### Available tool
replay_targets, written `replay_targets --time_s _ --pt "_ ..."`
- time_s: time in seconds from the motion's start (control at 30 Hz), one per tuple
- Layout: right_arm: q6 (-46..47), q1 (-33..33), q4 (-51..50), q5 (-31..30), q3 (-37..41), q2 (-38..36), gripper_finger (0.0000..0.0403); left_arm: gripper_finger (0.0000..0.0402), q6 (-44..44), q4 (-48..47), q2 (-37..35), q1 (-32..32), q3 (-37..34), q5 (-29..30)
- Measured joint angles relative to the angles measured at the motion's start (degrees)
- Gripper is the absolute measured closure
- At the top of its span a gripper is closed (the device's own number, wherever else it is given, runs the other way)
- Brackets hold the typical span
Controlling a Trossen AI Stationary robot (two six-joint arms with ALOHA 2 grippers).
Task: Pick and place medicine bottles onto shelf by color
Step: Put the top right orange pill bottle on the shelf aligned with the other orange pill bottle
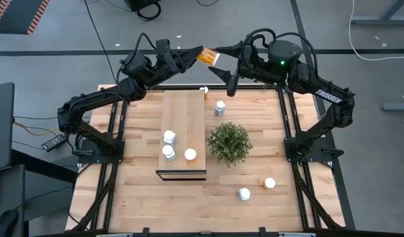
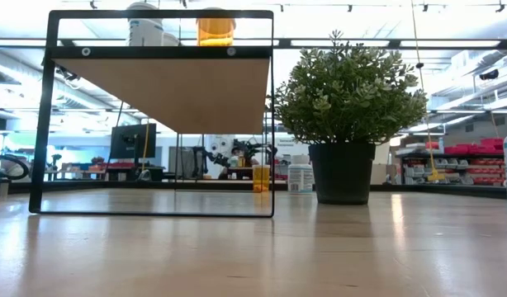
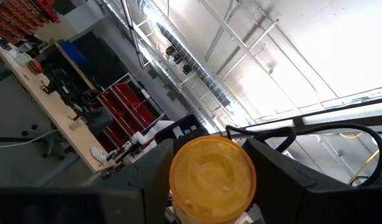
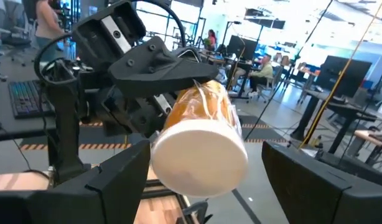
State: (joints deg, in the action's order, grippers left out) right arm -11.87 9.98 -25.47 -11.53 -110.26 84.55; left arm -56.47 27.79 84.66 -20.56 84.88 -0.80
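The orange bottle [image 1: 207, 56] is held in the air beyond the far edge of the table [image 1: 143, 197], lying horizontal between the two arms. It is judged light, rigid and smooth-walled; a grip across the body, clear of the white cap, is advised.

The left gripper [image 1: 197, 54] is closed on the body at its base end. The right gripper [image 1: 223, 59] stands wide open around the cap end, not yet closed.

On the shelf [image 1: 183, 108], two white bottles [image 1: 169, 145] and one orange one [image 1: 190, 155] stand near its front end. The plant [image 1: 229, 142] stands just beside the shelf's right edge and is judged the main obstruction.
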Motion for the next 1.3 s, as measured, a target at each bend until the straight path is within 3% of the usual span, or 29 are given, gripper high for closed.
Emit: replay_targets --time_s 0.27,0.73,1.0,1.3 --pt "2.7 0.0 0.1 -0.3 0.0 0.4 0.0102 0.0200 0.0 -0.1 0.0 0.2 0.0 0.0" --pt "2.9 0.0 0.8 -1.7 0.0 0.4 0.0176 0.0204 0.0 -0.6 0.0 0.6 0.0 0.1" --pt "2.9 0.0 0.7 -1.7 0.0 0.4 0.0169 0.0197 0.5 -0.6 0.0 0.6 0.0 -0.2" --pt "3.2 -0.1 0.2 -1.7 0.0 0.2 0.0173 0.0180 5.9 -0.7 0.0 -0.8 0.0 -4.4"
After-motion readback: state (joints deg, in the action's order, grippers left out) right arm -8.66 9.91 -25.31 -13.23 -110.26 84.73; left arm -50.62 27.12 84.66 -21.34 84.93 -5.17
